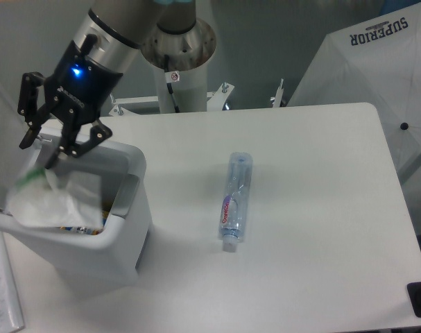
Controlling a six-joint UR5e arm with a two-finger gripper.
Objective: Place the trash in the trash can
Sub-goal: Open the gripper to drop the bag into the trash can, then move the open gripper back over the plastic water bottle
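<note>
At the upper left of the frame we see the robot arm's pincer hanging over the white trash can, its fingers spread apart and holding nothing. Just below it, the crumpled clear wrapper with a green bit sits in the can's open top at the left. The clear plastic bottle lies on its side at the middle of the white tabletop, well apart from the can.

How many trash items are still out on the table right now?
1: the bottle lies on the table. The wrapper sits in the trash can mouth, below the open gripper.
</note>
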